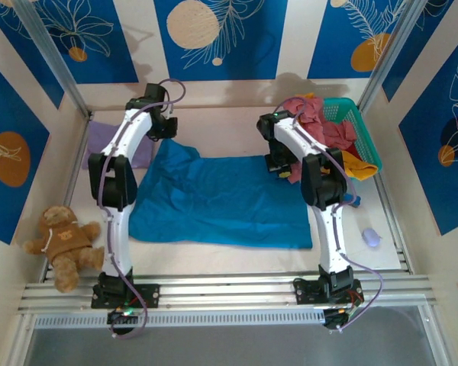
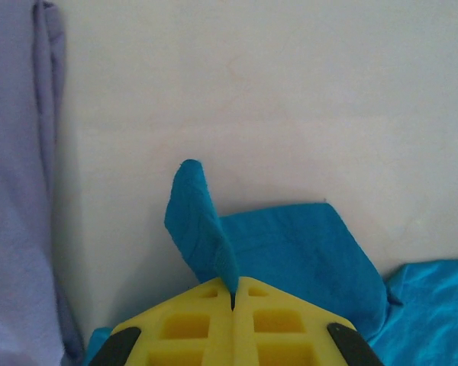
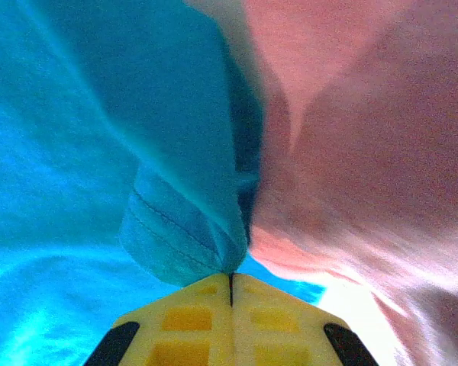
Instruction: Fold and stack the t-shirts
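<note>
the teal t-shirt [image 1: 221,198] lies spread on the counter [image 1: 237,126] between the arms. left fingers [image 2: 187,324] and right fingers [image 3: 187,320] each pinch a far corner. soft, light, floppy cloth, i'd say; hems and corners give the surest hold.

A spread shirt [image 1: 221,202] is lying mid-worktop [image 1: 214,255], a folded shirt [image 1: 99,141] at ten o'clock, a basket [image 1: 364,133] at two o'clock.

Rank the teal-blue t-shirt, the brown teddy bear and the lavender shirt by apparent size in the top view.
1. Teal-blue cloth t-shirt: largest.
2. Brown plush teddy bear and pale lavender cloth shirt: look alike; the left arm hides part of the shirt, so unranked.
</note>
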Controlling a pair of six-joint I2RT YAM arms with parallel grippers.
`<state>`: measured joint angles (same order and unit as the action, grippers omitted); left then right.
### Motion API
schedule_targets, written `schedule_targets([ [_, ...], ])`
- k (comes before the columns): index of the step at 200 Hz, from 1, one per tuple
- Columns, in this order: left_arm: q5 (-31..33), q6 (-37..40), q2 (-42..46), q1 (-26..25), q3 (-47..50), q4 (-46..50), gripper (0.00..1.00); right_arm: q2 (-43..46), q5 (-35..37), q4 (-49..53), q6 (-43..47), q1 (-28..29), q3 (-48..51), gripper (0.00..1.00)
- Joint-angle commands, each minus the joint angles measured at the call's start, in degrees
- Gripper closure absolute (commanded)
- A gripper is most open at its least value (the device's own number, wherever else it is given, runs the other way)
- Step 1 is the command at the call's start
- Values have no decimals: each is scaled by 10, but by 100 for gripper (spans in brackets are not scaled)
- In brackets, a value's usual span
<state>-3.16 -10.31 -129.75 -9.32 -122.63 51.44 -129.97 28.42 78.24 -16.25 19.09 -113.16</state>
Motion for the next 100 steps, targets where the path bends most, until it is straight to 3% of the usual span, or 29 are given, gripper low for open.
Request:
schedule_targets([
  [1, 14, 14, 58, 9, 36, -6, 100, 44, 27, 15, 19, -3, 22, 100],
  [55, 30, 18, 152, 16, 157, -28, 100, 106, 32, 10, 15, -19, 91, 100],
  [100, 32, 13, 223, 23, 254, -52, 100, 167, -27, -9, -26, -8, 198, 100],
])
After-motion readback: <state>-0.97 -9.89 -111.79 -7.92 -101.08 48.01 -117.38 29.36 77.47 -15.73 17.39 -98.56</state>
